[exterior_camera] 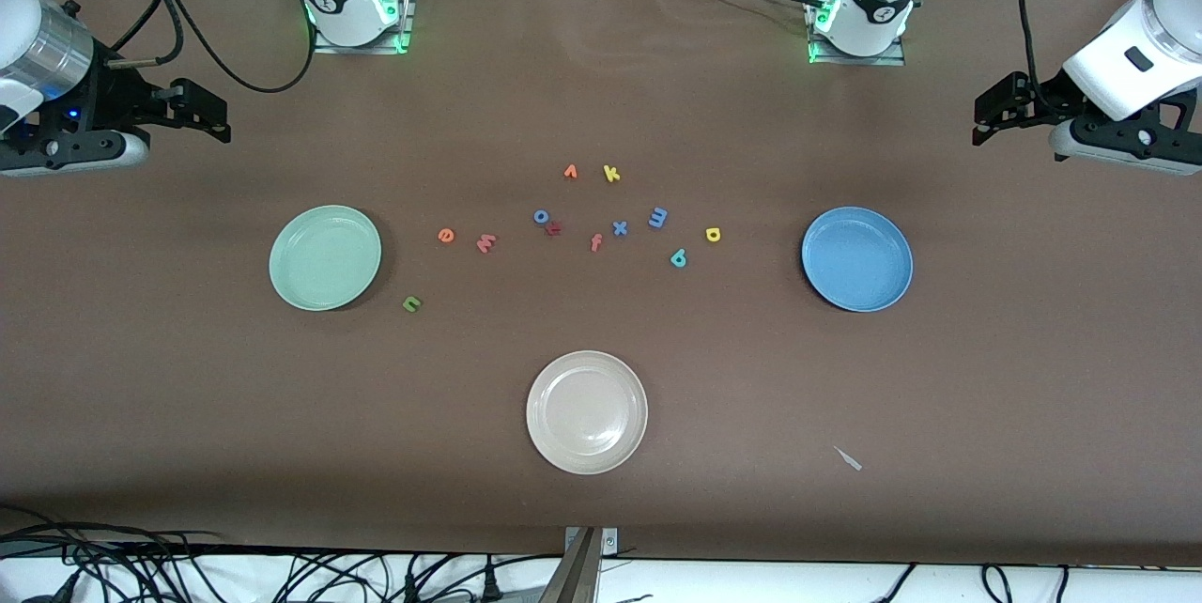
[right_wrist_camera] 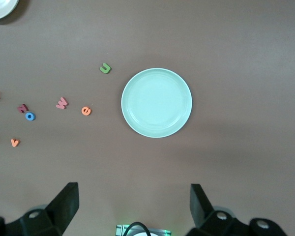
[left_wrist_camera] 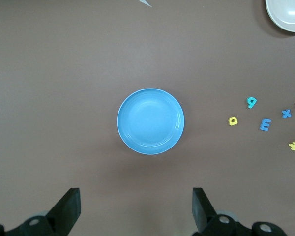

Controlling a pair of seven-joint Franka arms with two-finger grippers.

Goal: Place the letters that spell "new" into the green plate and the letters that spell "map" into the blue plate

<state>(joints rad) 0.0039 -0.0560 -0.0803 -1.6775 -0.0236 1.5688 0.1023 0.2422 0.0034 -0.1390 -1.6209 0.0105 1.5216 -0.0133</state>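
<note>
I see both plates with bare cloth all round: the green plate [exterior_camera: 325, 257] has only the green "n" [exterior_camera: 411, 304] near its rim, the blue plate [exterior_camera: 856, 259] only the yellow "a" [exterior_camera: 713, 234]. The middle is crowded; the blue "o" [exterior_camera: 541, 216] touches the dark red letter [exterior_camera: 554, 228]. My left gripper [left_wrist_camera: 136, 209] and right gripper [right_wrist_camera: 134, 205] hang wide apart over open table.

Pale green plate [exterior_camera: 325, 257] toward the right arm's end of the table, bare. Beside it: green "n" [exterior_camera: 411, 304], orange "e" [exterior_camera: 447, 235], pinkish "w" [exterior_camera: 486, 243]. Blue plate [exterior_camera: 856, 258] toward the left arm's end, bare. Near it: yellow "a" [exterior_camera: 713, 234], teal "p" [exterior_camera: 678, 257], blue "m" [exterior_camera: 658, 218]. All flat, well apart.
</note>
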